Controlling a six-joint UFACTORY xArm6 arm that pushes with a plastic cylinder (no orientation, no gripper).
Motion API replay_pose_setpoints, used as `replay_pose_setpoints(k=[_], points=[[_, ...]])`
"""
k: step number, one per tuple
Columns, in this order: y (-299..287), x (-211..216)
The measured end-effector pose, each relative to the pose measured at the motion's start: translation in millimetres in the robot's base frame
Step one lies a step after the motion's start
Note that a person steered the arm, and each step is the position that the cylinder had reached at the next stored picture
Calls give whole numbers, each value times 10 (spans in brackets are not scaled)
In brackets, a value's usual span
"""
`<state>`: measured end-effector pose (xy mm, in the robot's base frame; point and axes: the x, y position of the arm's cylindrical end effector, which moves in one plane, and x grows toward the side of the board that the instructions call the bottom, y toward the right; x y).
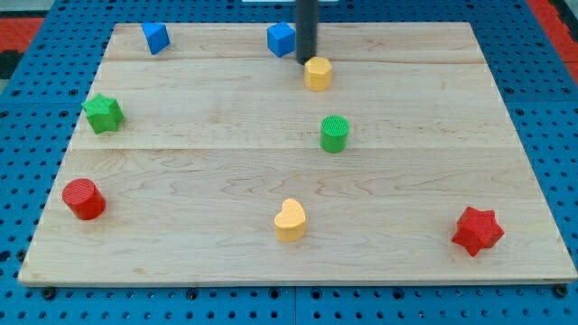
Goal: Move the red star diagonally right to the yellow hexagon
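The red star [477, 230] lies near the board's bottom right corner. The yellow hexagon [318, 73] sits near the view's top, just right of centre. My tip [306, 60] rests just above and left of the yellow hexagon, close to or touching it, with a blue cube [281, 39] right beside it on the left. The tip is far from the red star.
A second blue block [155, 37] sits at the top left. A green star [103, 113] is at the left edge, a red cylinder [84, 199] at the lower left, a green cylinder [334, 134] mid-board, and a yellow heart [290, 220] at the bottom centre.
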<state>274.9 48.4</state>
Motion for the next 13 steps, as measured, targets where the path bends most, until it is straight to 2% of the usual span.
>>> replay_pose_setpoints(k=[1, 2, 3, 4, 5, 6, 7, 8, 10, 11, 12, 13], points=[[956, 9], [1497, 390], [1919, 1252], [2305, 2284], [1896, 3071], [1224, 2788], [1262, 3009], [795, 3218], [767, 2343], [772, 1764], [736, 1746], [376, 1803]])
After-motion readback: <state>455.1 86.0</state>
